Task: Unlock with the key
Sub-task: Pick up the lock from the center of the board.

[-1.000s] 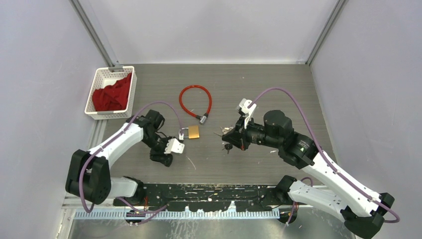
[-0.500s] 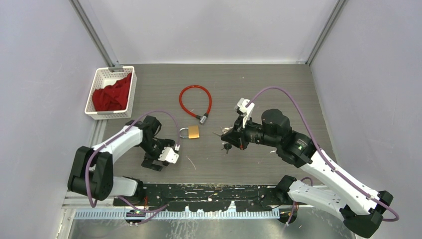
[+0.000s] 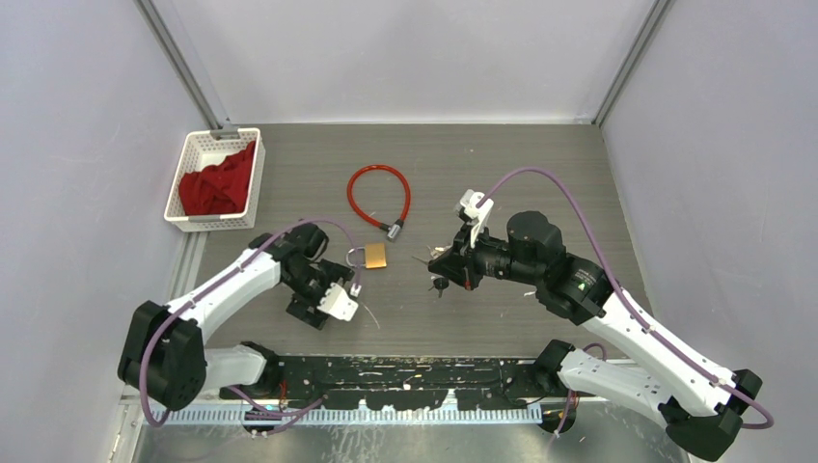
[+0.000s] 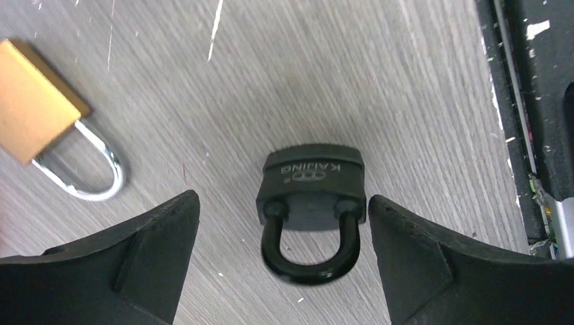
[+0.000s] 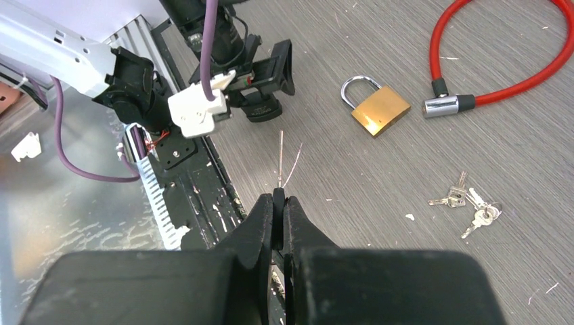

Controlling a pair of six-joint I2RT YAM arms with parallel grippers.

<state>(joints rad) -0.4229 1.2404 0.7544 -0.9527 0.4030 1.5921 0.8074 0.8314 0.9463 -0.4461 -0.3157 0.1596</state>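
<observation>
A black padlock stands upright on the table, its shackle pointing toward my left gripper. That gripper is open, with one finger on each side of the lock and neither touching it. In the right wrist view the black padlock sits under the left gripper. My right gripper is shut on a key, whose black head is pinched between the fingers and whose thin blade points out ahead. In the top view the right gripper hovers right of centre and the left gripper is near the front edge.
A brass padlock lies between the arms, with a red cable lock behind it. A bunch of silver keys lies under the right arm. A white basket holding red cloth stands at the back left.
My left gripper has opened wide and is still beside the brass padlock. The black padlock now stands free between its fingers. The right arm has barely moved.
</observation>
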